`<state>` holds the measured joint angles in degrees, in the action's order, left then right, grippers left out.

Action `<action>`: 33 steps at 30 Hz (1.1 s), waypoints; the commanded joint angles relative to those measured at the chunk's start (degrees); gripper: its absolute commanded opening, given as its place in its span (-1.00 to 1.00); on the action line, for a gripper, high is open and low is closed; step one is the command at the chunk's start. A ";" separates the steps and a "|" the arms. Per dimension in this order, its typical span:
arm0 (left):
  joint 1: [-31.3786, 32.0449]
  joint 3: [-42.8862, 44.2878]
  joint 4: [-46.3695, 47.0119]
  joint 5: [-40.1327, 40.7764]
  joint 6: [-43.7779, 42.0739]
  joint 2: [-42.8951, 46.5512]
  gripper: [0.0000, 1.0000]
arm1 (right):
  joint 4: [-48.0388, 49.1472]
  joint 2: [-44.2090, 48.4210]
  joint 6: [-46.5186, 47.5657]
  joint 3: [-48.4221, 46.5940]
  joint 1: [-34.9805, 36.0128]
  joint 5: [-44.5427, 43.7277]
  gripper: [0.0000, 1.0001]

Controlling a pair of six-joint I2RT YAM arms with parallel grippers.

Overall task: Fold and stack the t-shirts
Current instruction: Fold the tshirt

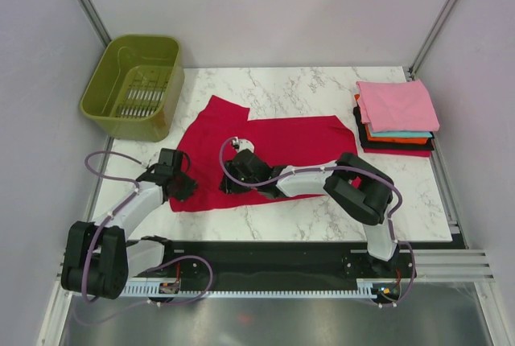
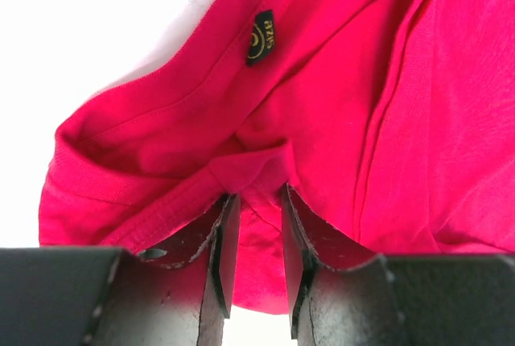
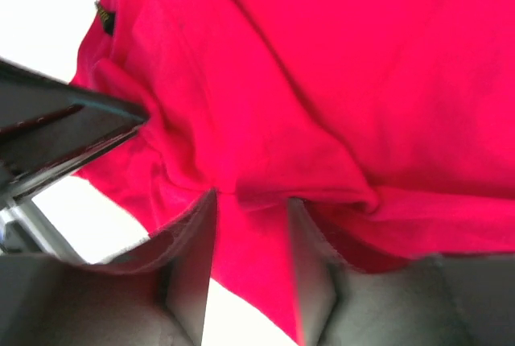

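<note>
A crimson t-shirt [image 1: 290,145] lies spread on the marble table [image 1: 322,213]. My left gripper [image 1: 181,183] is at its near left corner. In the left wrist view this gripper [image 2: 259,193] is shut on a bunched fold of the shirt [image 2: 322,80], just below the black neck label [image 2: 260,38]. My right gripper [image 1: 229,177] sits close by on the near hem. In the right wrist view its jaws [image 3: 251,197] stand apart, with a flap of the shirt [image 3: 322,64] lying loose between them. The other t-shirts are folded in a stack at the back right, pink [image 1: 396,105] on top.
An olive-green basket [image 1: 133,84] stands at the back left corner. The stack shows teal [image 1: 402,133], orange [image 1: 398,140], black [image 1: 378,146] and red [image 1: 402,153] layers under the pink. White walls and metal posts enclose the table.
</note>
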<state>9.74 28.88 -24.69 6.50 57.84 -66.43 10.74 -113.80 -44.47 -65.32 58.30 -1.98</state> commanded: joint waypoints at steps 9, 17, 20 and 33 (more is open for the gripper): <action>0.02 -1.46 -3.88 10.02 1.39 7.72 -0.28 | -1.95 -0.46 -3.17 -3.93 -0.56 -9.36 -0.55; 0.02 -0.14 -3.96 10.02 0.87 4.21 -0.29 | -0.83 -0.11 -5.80 -4.56 -3.89 -5.59 -0.59; 0.02 -0.14 -3.97 9.93 0.69 3.68 -0.29 | 2.25 -0.63 -8.52 -3.68 -5.92 -2.25 -0.59; 0.02 -0.32 -3.96 10.37 1.04 3.94 -0.29 | 9.05 -0.64 -7.05 0.20 -9.97 1.72 0.35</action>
<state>9.76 27.77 -28.25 14.92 58.02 -62.54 16.78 -114.41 -55.29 -63.77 48.01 -1.74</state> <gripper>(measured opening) 0.357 0.676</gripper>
